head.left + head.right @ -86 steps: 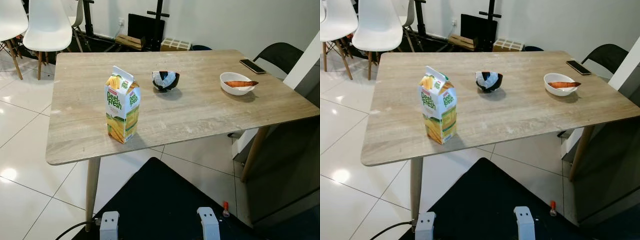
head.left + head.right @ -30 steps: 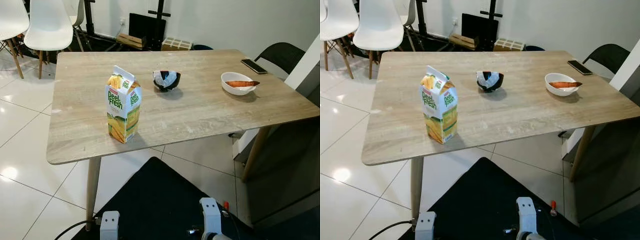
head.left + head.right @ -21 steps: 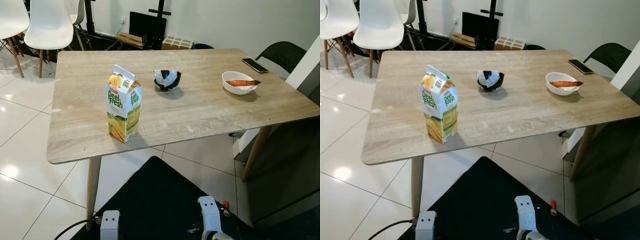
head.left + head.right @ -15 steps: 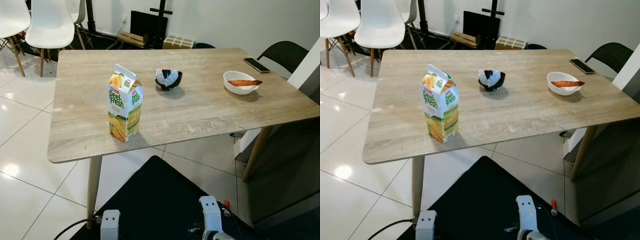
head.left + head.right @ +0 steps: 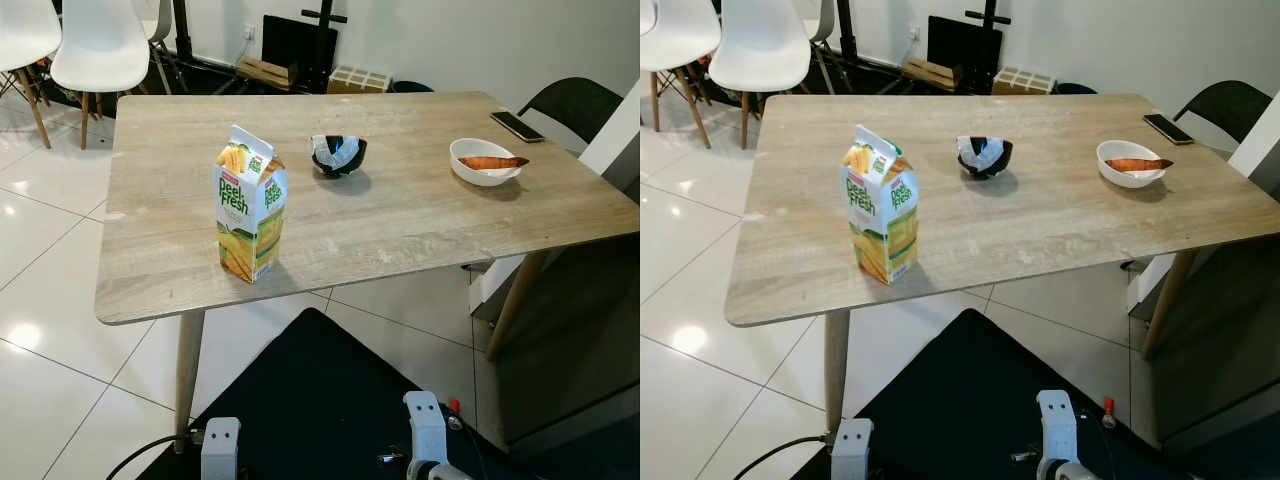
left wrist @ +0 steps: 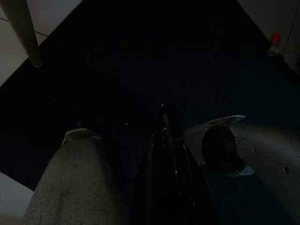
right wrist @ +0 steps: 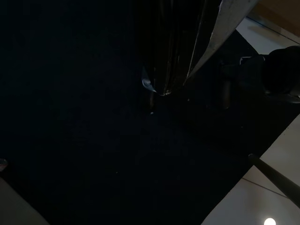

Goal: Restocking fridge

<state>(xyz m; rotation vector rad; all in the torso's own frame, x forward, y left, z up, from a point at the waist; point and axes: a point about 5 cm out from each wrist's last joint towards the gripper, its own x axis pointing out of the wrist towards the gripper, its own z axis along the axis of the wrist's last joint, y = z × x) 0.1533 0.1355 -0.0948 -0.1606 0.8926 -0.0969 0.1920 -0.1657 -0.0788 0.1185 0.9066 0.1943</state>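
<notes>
A yellow and green juice carton [image 5: 250, 215] stands upright near the front left corner of the wooden table [image 5: 400, 215]. It is ahead of me and a little to the left. Both arms hang idle below the table edge, over a black mat [image 5: 310, 400]. The wrist views are very dark. In the left wrist view my left gripper [image 6: 166, 117] points down at the mat with its black fingers together. In the right wrist view my right gripper [image 7: 157, 91] looks shut too, with nothing in it.
A black bowl [image 5: 340, 156] sits mid-table. A white bowl [image 5: 483, 162] with an orange piece and a phone [image 5: 517, 125] lie at the far right. White chairs [image 5: 100, 45] stand beyond the left end, a black chair [image 5: 570, 100] at the far right. A dark grey unit [image 5: 590, 320] is beside my right.
The whole picture has shifted slightly, so the camera has moved a little. The carton and bowls stay where they were on the table.
</notes>
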